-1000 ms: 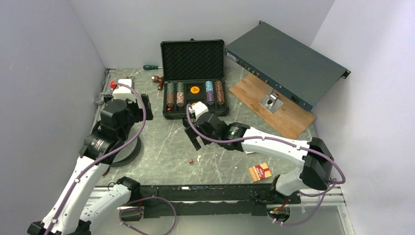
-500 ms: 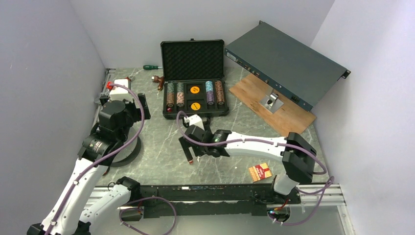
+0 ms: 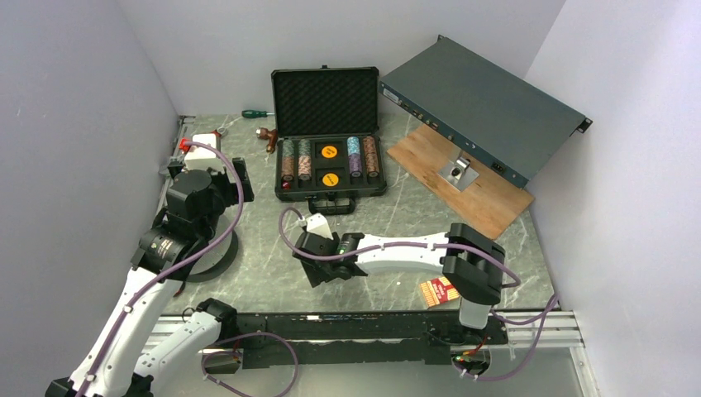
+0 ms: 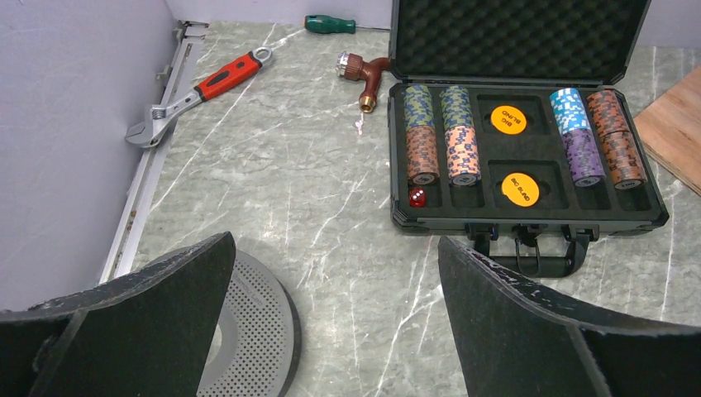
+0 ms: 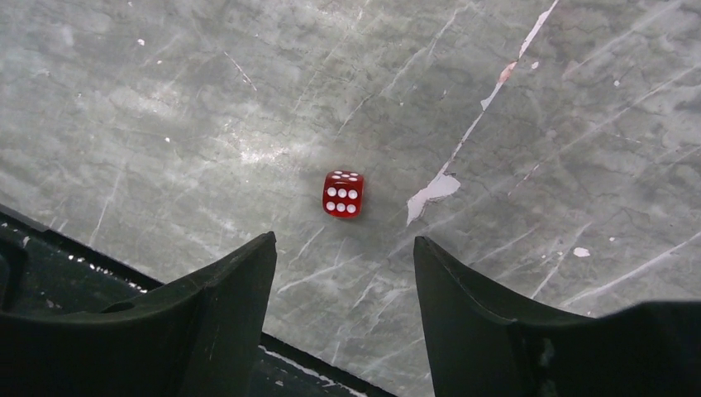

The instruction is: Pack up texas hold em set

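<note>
Dice pickup time, by the look of it: the right gripper [image 5: 343, 248] hangs low over the marble table [image 5: 165, 99] with its jaws apart and nothing between them, and the loose red die [image 5: 342, 193] sits just past the fingertips, roughly centred on the gap, six pips up. That's close to the dark rail [image 5: 74, 265] along the near edge, well apart from the black case [image 4: 612, 222] at the back, which lies open with its egg-crate foam lid [image 4: 512, 41] propped up. The left gripper [image 4: 335, 240] is spread wide too, holding nothing, off to the left and facing the case. What I'd worry about is how tiny and hard that die is. If the pads catch it off-centre or on a corner, it'll probably squirt out and roll, maybe towards the rail, where it'd be a pain to fish out. Come down too deep and the fingertips scrape the marble; too shallow and they close on air. The drop-off looks fiddly as well, since the other red die [image 4: 417, 198] sits in a small pocket right beside the striped chip stacks [image 4: 463, 141], so a sloppy release could bounce off them. A red card deck [image 3: 439, 290] is out on the table by the right arm's base. Readable text: both orange discs [image 4: 519, 189] in the middle say "BIG BLIND". Print on the deck is too small to make out.
</note>
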{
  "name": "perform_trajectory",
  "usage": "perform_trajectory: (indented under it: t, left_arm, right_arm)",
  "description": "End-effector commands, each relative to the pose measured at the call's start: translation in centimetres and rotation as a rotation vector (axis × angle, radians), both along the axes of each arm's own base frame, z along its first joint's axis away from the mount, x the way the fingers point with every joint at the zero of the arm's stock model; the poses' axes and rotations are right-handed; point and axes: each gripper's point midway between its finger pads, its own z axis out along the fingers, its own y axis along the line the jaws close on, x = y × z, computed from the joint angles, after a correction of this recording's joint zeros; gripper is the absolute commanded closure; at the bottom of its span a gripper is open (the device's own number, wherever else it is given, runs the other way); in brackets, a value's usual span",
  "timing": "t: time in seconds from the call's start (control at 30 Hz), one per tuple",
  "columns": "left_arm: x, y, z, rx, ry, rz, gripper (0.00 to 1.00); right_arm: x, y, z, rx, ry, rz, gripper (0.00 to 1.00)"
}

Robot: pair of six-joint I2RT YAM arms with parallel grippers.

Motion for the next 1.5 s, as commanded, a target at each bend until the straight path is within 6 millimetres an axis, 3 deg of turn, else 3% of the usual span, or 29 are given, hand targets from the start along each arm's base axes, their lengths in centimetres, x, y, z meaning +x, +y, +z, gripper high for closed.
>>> perform_trajectory:
  t: [0.0, 1.07, 1.3, 1.47]
  left_arm:
    - [0.2, 0.4, 0.7, 0.005, -0.027, 0.016, 0.02]
    - [0.4, -0.1, 0.4, 0.000, -0.012, -0.002, 0.04]
    - [0.4, -0.1, 0.4, 0.000, -0.012, -0.004, 0.04]
    - [0.3, 0.0, 0.4, 0.002, -0.014, 0.001, 0.04]
  right_arm:
    - [0.8, 1.6, 0.6, 0.027, -0.023, -0.012, 0.36]
    - [1.4, 2.5, -1.8, -0.027, -0.029, 0.007, 0.60]
    - [1.6, 2.3, -2.1, -0.045, -0.036, 0.012, 0.70]
    - [1.8, 2.0, -2.3, -0.070, -0.046, 0.008, 0.84]
